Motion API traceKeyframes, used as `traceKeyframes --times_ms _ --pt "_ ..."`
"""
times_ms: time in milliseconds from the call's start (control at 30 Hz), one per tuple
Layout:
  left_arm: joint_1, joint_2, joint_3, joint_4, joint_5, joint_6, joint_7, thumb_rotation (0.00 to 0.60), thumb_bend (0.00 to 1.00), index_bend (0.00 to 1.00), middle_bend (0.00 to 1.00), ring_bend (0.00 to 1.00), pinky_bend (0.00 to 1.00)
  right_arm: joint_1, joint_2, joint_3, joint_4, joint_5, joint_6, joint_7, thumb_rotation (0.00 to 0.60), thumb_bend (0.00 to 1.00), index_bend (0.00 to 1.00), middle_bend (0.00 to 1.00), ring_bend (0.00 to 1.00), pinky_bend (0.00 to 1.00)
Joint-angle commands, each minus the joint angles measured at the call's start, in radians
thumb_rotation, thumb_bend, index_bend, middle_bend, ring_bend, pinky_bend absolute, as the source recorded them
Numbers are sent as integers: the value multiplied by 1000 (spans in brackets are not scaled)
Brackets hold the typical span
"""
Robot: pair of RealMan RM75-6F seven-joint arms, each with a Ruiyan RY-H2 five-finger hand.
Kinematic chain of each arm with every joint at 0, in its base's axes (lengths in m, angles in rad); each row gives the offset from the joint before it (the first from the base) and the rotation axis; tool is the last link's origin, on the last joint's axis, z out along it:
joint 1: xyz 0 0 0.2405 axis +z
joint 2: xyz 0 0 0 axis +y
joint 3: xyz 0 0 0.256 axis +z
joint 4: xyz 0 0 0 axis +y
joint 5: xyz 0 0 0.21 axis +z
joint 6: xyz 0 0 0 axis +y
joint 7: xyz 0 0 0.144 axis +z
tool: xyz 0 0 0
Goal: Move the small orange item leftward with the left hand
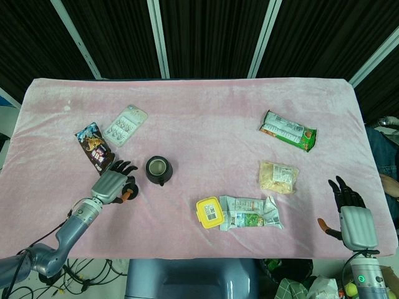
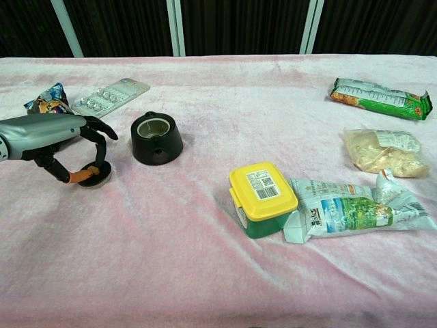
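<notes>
The small orange item (image 2: 94, 175) is a low round disc, resting on the pink cloth left of the black pot. My left hand (image 2: 58, 137) arches over it; a fingertip comes down on its top and the thumb presses its left side, so it is pinched. In the head view only a bit of the orange item (image 1: 127, 195) shows beside the left hand (image 1: 114, 184). My right hand (image 1: 353, 217) lies near the table's front right edge, fingers spread and holding nothing; the chest view does not show it.
A black pot (image 2: 156, 139) stands just right of the left hand. A blister pack (image 2: 111, 96) and a dark snack bag (image 1: 95, 145) lie behind it. A yellow-lidded box (image 2: 263, 198), crumpled green-white packet (image 2: 355, 210), chips bag (image 2: 382, 150) and green packet (image 2: 379, 98) lie to the right.
</notes>
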Motion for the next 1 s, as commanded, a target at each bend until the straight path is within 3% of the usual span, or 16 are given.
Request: traceKeyframes --times_ms 33,1000 --pt "0 -1 1 -2 -1 -2 13 600 416 578 143 3 0 1 0 1 -1 0 -1 4 600 145 53 0 116 157" --pt "5 -11 -16 -18 -33 6 75 600 416 580 143 3 0 -1 7 -7 -1 -14 3 24 600 145 53 0 116 157"
